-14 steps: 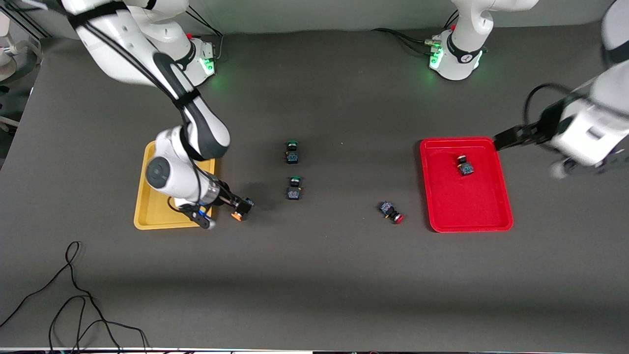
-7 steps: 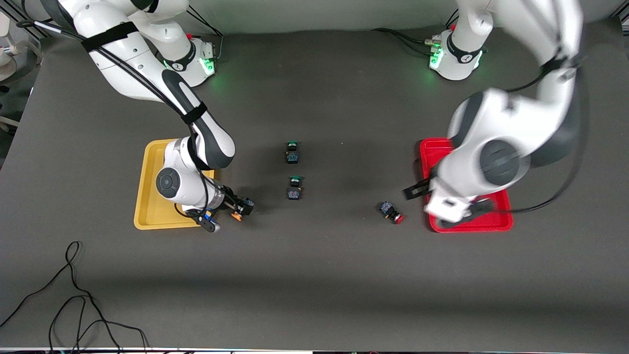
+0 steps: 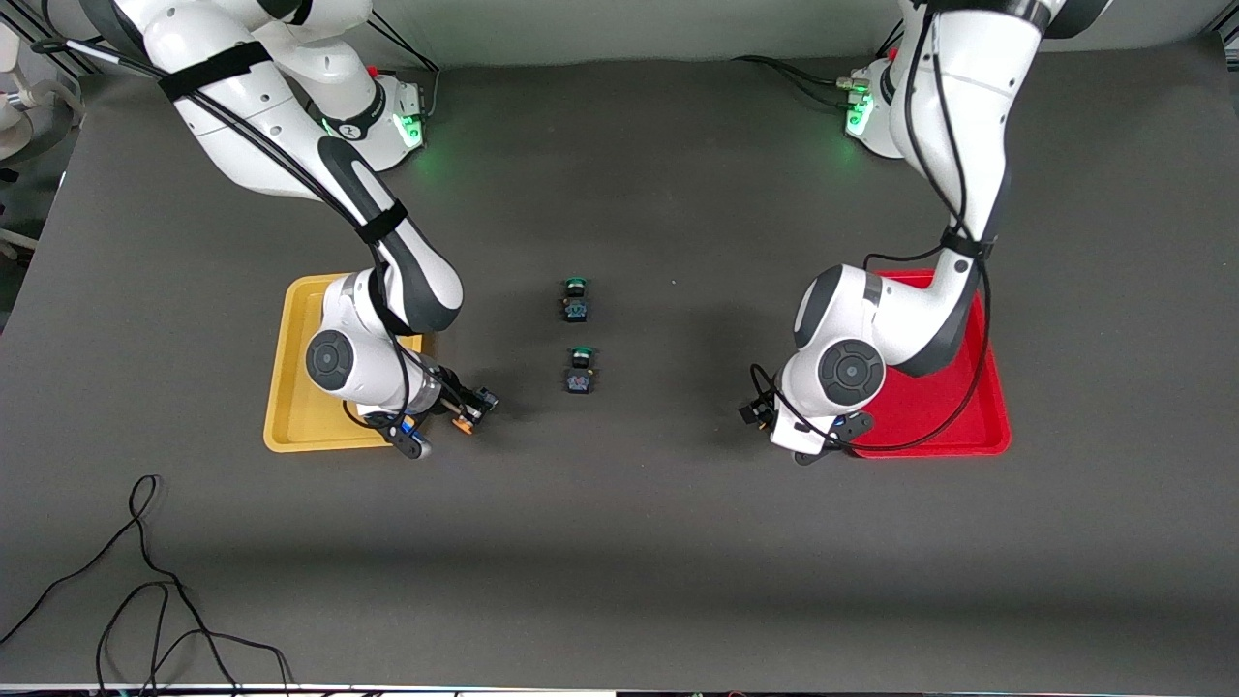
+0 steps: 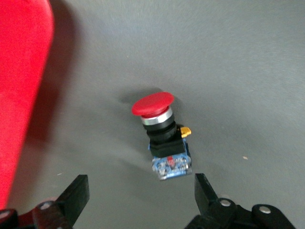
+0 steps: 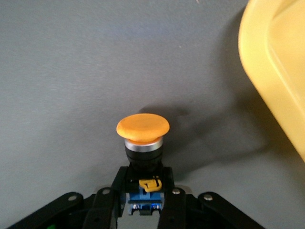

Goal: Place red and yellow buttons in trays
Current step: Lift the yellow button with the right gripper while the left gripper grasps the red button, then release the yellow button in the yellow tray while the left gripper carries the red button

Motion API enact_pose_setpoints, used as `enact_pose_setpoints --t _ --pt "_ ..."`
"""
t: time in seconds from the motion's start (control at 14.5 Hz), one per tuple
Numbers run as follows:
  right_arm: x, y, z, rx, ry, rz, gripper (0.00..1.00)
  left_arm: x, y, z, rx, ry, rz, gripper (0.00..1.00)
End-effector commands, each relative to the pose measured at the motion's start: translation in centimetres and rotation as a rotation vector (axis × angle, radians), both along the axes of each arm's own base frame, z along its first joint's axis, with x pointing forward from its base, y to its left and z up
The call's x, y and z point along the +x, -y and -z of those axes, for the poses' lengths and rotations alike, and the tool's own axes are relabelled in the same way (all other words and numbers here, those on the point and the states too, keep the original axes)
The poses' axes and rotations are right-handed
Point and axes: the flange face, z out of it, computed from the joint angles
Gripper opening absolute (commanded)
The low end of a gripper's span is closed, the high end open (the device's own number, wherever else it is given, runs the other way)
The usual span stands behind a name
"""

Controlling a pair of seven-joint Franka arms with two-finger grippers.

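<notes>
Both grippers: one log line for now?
left gripper open over red button | right gripper shut on yellow button beside yellow tray

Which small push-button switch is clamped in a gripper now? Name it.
The orange-capped push-button switch: the right gripper is shut on its dark body. The red-capped switch lies free below the open left gripper; the green-capped pair sit untouched.

table (image 3: 639, 542): dark grey mat | loose black cable (image 3: 145, 590) (at the near edge) | wall (image 3: 629, 29): pale

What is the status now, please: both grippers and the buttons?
Right gripper shut on yellow button, beside yellow tray. Left gripper open over red button, beside red tray. Nothing in the way.
</notes>
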Motion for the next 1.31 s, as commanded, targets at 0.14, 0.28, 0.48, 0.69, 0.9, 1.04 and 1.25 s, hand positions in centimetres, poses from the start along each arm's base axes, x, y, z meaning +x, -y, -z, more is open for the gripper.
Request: enact_pose_setpoints --t 0.14,0.28,0.48,0.69,0.9,1.04,1.25 --pt "0.4 4.8 -12.2 -0.003 -0.052 -0.022 0.0 0.2 0.1 1.9 -0.047 0.016 -0.086 0.91" --pt "-0.1 10.1 -11.0 -0.031 -0.047 -0.098 0.0 0.1 -0.1 2.8 -0.042 0.01 -0.089 0.8" --pt "-1.8 16.7 -6.3 -0.06 -0.01 -0.182 0.0 0.4 -0.3 2.6 -0.045 0.015 -0.083 0.66" --pt "-2.6 17.4 -2.4 -0.079 -0.011 -0.197 0.0 0.8 -0.3 2.0 -0.049 0.024 -0.086 0.28" --pt "-3.1 17.8 -1.4 -0.093 0.01 -0.19 0.19 1.3 -0.4 -0.9 -0.057 0.03 -0.09 0.06" --pt "-3.0 17.9 -1.8 -0.09 0.013 -0.185 0.99 1.1 -1.0 -6.4 -0.045 -0.026 -0.062 0.06" --pt "-2.3 17.6 -6.3 -0.066 0.042 -0.191 1.0 -0.4 -4.9 -18.3 0.01 -0.084 -0.012 0.08"
